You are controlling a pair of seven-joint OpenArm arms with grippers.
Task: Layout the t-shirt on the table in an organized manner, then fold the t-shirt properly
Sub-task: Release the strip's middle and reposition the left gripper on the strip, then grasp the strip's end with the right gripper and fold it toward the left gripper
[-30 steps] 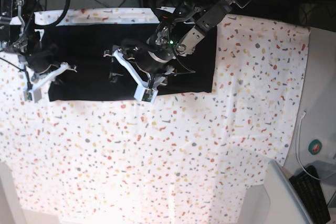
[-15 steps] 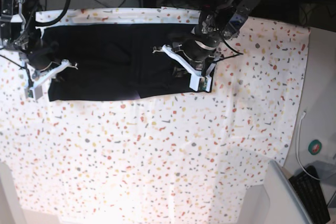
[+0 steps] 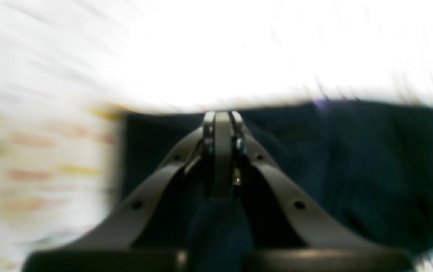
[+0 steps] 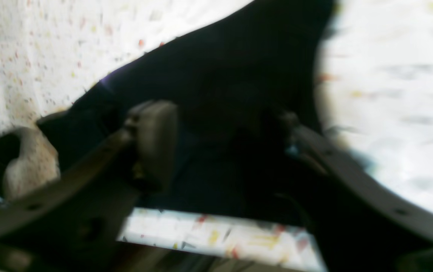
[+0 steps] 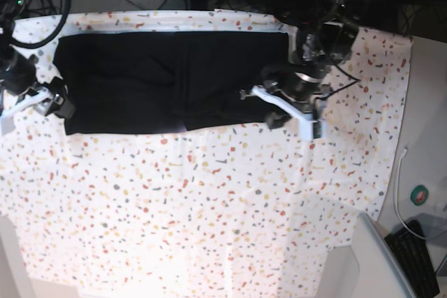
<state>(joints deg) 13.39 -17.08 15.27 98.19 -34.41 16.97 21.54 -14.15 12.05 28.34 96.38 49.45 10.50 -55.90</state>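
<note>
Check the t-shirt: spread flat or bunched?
Spread flat: in the base view the t-shirt lies as a wide black rectangle on the table, edges mostly straight.

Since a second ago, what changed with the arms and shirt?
The left gripper swept from mid-shirt out past the t-shirt edge that lies on the base view's right, and its jaws closed, with nothing between them in its wrist view. The right gripper slid off the opposite edge toward the table border and its jaws opened. The shirt stayed spread flat at the table's far side.
</note>
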